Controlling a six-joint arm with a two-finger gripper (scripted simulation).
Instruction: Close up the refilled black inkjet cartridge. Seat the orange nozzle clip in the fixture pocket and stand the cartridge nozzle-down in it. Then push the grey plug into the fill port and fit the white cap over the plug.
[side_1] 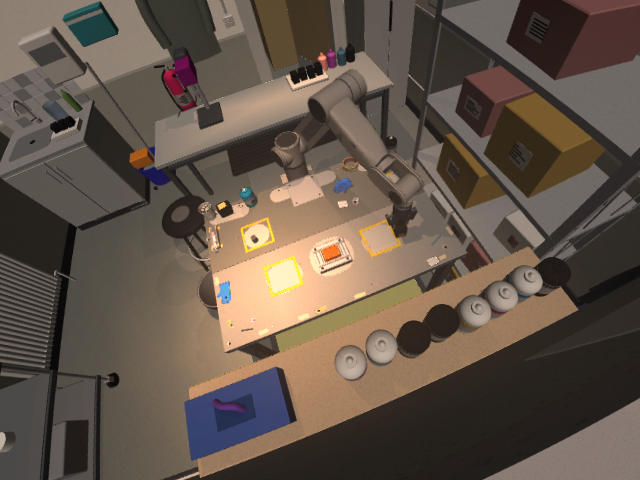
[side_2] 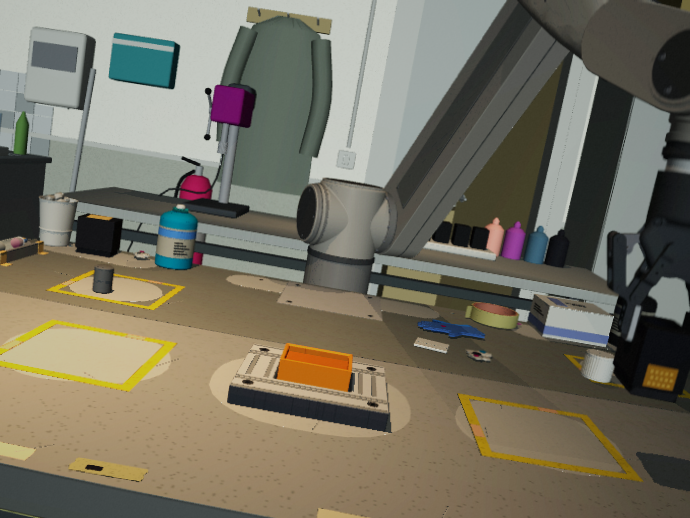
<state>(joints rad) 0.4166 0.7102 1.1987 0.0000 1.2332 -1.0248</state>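
Observation:
In my gripper (side_2: 649, 329), at the right end of the bench, the black cartridge (side_2: 653, 361) is held by its upper part, with its orange nozzle patch facing the second side camera; it hangs well above the bench surface. The orange nozzle clip (side_2: 315, 365) sits in the fixture (side_2: 310, 386) pocket at the bench centre. The white cap (side_2: 597, 365) stands just left of the cartridge. The grey plug (side_2: 103, 279) stands upright in the far left yellow-framed square. From the side camera my gripper (side_1: 399, 229) is at the right edge of a yellow square.
A white-and-blue box (side_2: 571, 320) lies behind the cap, with a tape roll (side_2: 494, 315) and a blue glove (side_2: 450, 329) to its left. An empty yellow-framed square (side_2: 543, 435) lies in front of the cartridge, and another (side_2: 83, 354) sits at the left.

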